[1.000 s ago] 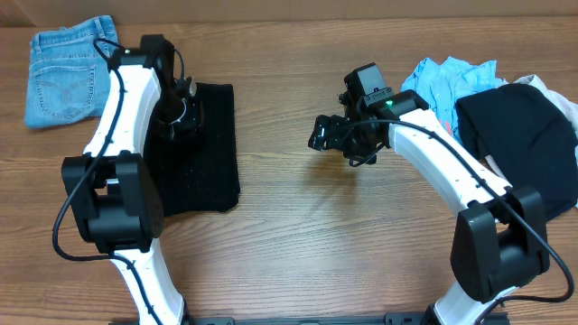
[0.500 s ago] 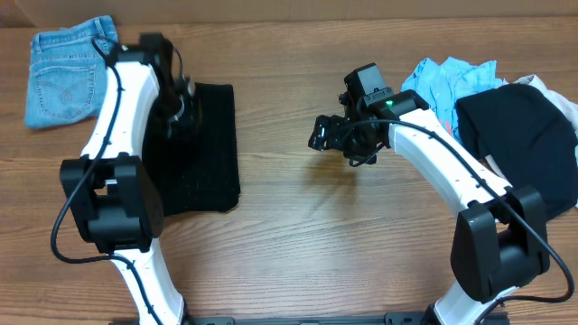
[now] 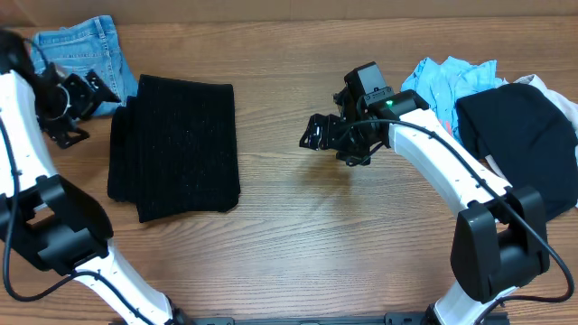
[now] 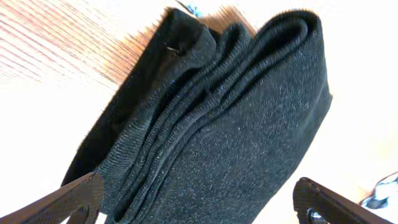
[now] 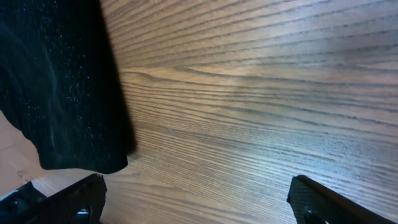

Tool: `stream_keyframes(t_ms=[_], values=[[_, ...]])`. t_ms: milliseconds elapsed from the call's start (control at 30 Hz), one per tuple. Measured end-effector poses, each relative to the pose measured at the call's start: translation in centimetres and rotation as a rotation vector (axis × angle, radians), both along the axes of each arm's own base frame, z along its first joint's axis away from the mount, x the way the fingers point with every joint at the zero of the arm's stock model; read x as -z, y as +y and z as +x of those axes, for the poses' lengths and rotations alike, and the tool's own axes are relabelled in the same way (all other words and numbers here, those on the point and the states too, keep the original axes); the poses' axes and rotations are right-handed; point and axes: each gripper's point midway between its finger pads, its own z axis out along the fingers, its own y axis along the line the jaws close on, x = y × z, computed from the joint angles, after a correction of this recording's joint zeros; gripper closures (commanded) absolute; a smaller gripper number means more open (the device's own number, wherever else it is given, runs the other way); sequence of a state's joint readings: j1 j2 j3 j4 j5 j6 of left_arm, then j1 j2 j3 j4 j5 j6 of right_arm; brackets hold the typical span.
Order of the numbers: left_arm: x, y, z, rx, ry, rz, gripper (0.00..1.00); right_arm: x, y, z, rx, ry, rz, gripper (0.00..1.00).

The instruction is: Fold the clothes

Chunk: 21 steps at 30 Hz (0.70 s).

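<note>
Folded black ribbed garment flat on desk, left of centre; long axis near-to-far, layered edges facing left. Left gripper beside its far-left corner, spread wide, empty. Right gripper likewise, mid-desk.

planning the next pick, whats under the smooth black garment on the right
The smooth black garment lies over a light-blue tee and a white piece, edges poking out. Anything else beneath is covered.
</note>
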<state>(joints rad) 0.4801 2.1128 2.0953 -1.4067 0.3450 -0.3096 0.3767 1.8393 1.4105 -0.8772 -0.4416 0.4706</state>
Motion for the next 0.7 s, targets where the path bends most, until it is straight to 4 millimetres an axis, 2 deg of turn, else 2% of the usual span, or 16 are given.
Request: stream_keyframes(t_ms=[167,267,300,400,467,500,533,600,700], values=[[-0.1,1.2,0.4,-0.128,-0.005,-0.022,0.00,-0.2,1.6,-0.3,-0.038,-0.027,0.011,0.02],[0.3,3.3,0.0,-0.361,0.060,0.031,0.00,-0.2,1.7,-0.5,-0.043,-0.023,0.010,0.02],[0.3,4.3,0.4,-0.453,0.052,0.054,0.00,-0.2,1.7,-0.5,-0.044,-0.021,0.009,0.02],[0.4,6.6,2.5,-0.581,-0.035,0.095,0.00,-0.2,1.7,-0.5,-0.043,-0.023,0.009,0.02],[1.7,7.7,4.0,-0.628,-0.097,0.102,0.00,-0.1,1.6,-0.6,-0.042,-0.020,0.002,0.02],[3.7,7.8,4.2,-0.638,-0.096,0.098,0.00,-0.1,1.5,-0.6,-0.040,-0.020,-0.001,0.02],[4.7,8.6,5.7,-0.649,-0.178,0.108,0.00,0.0,1.4,-0.7,-0.040,-0.015,-0.006,0.02],[6.6,9.0,6.4,-0.655,-0.226,0.112,0.00,0.1,1.3,-0.6,-0.036,-0.016,-0.014,0.02],[8.4,9.0,6.5,-0.664,-0.246,0.111,0.00,0.1,1.2,-0.5,-0.033,-0.023,-0.022,0.02]])
